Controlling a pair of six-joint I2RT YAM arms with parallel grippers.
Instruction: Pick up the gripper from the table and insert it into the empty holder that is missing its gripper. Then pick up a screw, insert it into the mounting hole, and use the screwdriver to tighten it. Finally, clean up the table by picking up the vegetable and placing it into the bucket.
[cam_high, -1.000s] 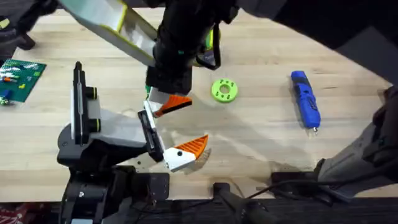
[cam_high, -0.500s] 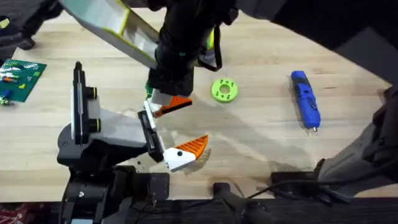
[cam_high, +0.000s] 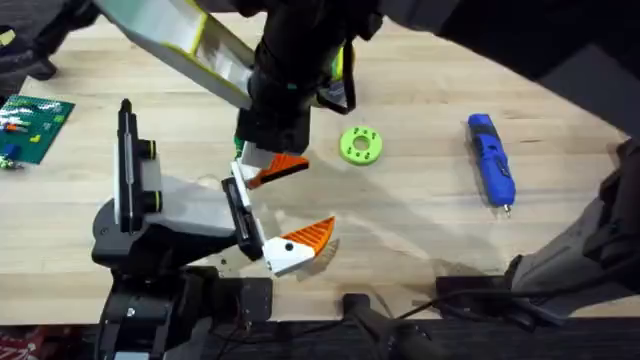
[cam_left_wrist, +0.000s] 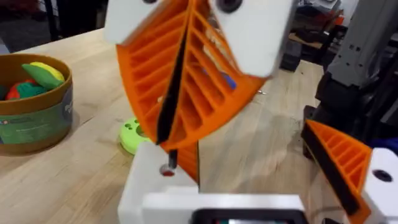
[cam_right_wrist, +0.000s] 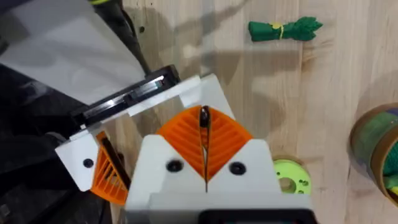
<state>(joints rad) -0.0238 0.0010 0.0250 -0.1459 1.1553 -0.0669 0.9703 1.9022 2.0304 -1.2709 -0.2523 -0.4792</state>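
My right gripper (cam_high: 275, 168) reaches across to the left arm's end, its orange pads (cam_left_wrist: 205, 93) shut on a thin dark screw (cam_left_wrist: 171, 157). The screw's tip hangs just over a hole in the white base of the gripper (cam_left_wrist: 152, 183), which sits in the holder. My left gripper (cam_left_wrist: 249, 149) stands open, its other orange finger (cam_left_wrist: 336, 163) well apart. The blue screwdriver (cam_high: 492, 160) lies on the table (cam_high: 420, 215) at the right. A green vegetable (cam_right_wrist: 283, 30) lies on the wood. The tan bucket (cam_left_wrist: 34, 109) holds coloured toy food.
A lime-green disc with holes (cam_high: 360, 144) lies just right of the two grippers. A green circuit board (cam_high: 35, 125) sits at the far left edge. The right arm's dark links cross the top and the right side of the overhead view.
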